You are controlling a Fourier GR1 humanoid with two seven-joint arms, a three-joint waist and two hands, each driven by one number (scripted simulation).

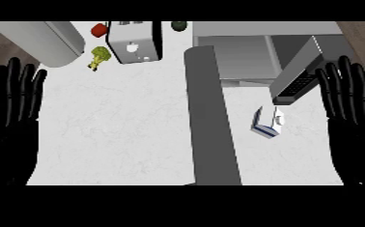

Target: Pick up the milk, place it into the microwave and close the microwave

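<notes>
Both black hands rest open, fingers straight and pointing up: the left hand at the left edge, the right hand at the right edge. The boxy white-and-blue milk carton lies on the pale, faintly marbled counter, just left of the right hand. Beyond it, the grey microwave stands with its door swung open. Farther left sit a shiny metal toaster and lumpy green broccoli.
</notes>
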